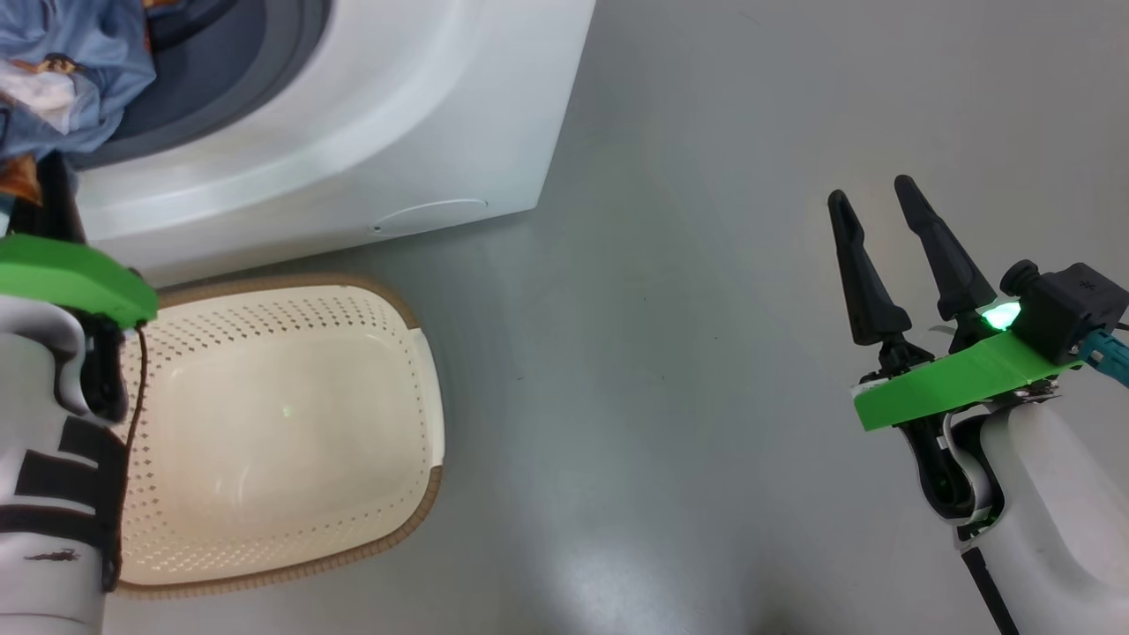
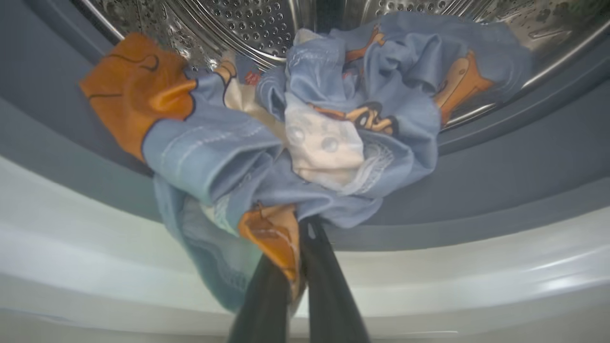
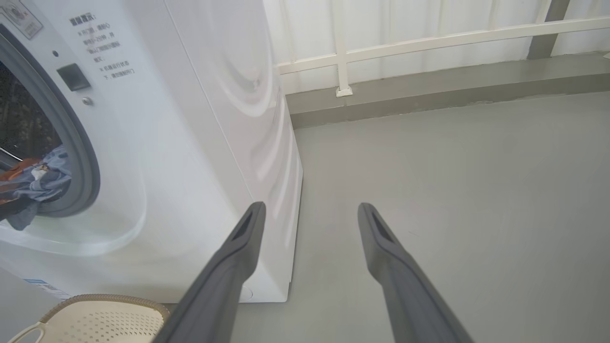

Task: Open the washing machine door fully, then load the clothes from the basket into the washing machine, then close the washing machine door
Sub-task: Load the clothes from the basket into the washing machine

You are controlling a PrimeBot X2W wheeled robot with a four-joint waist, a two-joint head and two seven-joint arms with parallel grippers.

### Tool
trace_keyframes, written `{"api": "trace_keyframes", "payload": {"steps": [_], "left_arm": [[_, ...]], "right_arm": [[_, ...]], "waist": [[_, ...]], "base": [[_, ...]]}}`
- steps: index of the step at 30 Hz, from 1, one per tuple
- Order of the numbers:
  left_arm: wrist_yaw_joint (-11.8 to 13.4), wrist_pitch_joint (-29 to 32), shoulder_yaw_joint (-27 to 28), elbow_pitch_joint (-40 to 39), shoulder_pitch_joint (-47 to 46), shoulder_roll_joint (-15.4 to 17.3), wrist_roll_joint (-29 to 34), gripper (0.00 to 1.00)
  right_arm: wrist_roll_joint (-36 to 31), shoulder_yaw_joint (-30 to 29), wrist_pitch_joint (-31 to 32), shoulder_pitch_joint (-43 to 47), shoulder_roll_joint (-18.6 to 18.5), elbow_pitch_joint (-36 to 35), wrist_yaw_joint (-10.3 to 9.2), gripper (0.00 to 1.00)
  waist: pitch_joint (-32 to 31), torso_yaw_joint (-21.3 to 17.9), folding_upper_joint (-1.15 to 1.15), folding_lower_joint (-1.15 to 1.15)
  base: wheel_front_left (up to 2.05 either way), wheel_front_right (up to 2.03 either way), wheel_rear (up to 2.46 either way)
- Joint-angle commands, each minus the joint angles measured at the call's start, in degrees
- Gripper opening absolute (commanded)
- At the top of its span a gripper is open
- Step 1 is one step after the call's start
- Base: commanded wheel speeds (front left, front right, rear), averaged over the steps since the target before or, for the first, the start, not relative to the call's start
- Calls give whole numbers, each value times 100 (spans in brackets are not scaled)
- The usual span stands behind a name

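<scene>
Clothes [image 2: 333,119]: spilling over the washing machine [image 1: 397,106] drum lip, half in.
Left fingers [image 2: 329,286]: clenched on the clothes.
Right fingers [image 1: 858,273]: spread, empty.
Basket [image 1: 282,441]: emptied.
Remaining: push in, release, shut door.

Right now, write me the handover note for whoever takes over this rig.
Left gripper: shut on the clothes, at the washing machine's mouth.
Right gripper: open, holding nothing, above the floor.
Clothes: bunched on the grey gasket, partly in the drum.
Basket: empty, on the floor before the machine.
Done: mouth stands open, basket emptied.
To do: push clothes fully in, release, close the door.
</scene>
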Motion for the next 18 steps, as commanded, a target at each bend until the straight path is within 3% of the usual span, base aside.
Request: {"api": "trace_keyframes", "payload": {"steps": [1,7,18], "left_arm": [[-39,-36,92,-218,56,226,75,0],[-163,112,-70,-561,-269,294,131,0],[-208,1386,-394,-412,-1706,917,367,0]], "right_arm": [[-20,91,-46,70,-26,-108,32,100],[-2,128,-46,43,39,-131,32,100],[81,140,-46,-143,291,-234,32,100]], "waist": [[-4,34,0,0],[107,49,0,0],[809,-485,0,0]], "base": [[0,0,0],[0,0,0],[0,0,0]]}}
